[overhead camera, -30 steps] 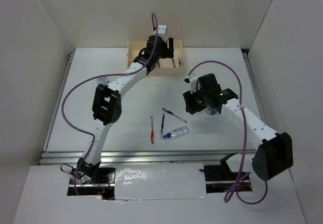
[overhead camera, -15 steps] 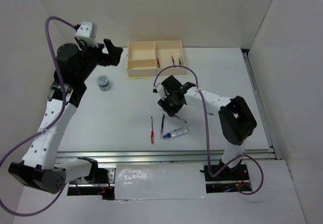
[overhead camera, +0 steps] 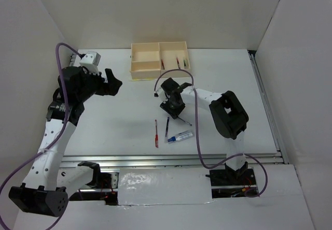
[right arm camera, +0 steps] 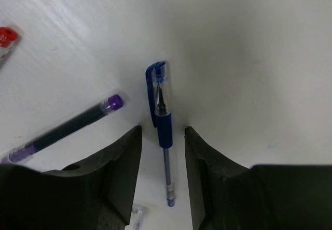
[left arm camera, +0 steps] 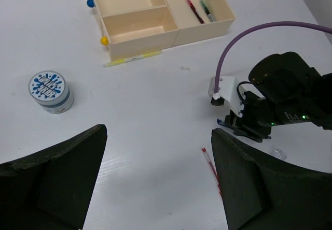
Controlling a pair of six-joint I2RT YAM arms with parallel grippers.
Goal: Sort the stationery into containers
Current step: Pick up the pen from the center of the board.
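My right gripper (overhead camera: 174,110) is low on the table, open, its jaws on either side of a blue pen (right arm camera: 162,117) without touching it. A purple-capped dark pen (right arm camera: 67,126) lies to its left, with a red pen (overhead camera: 156,133) and the clear tube with a blue end (overhead camera: 181,135) nearby. The cream-yellow box (overhead camera: 145,76) stands at the back with thin pens (left arm camera: 194,10) in its large right section. My left gripper (overhead camera: 110,82) is open and empty, high above a round blue-and-white cylinder (left arm camera: 50,91), which is hidden in the top view.
A thin yellowish stick (left arm camera: 132,59) lies on the table along the box's front wall (left arm camera: 140,46). The box's two small left sections hold nothing. The right arm's purple cable (left arm camera: 244,38) arcs above the table. White walls close in the table on three sides.
My left arm has swung from over the box back to the left and now covers the round cylinder. My right gripper has come in and down over the blue pen.
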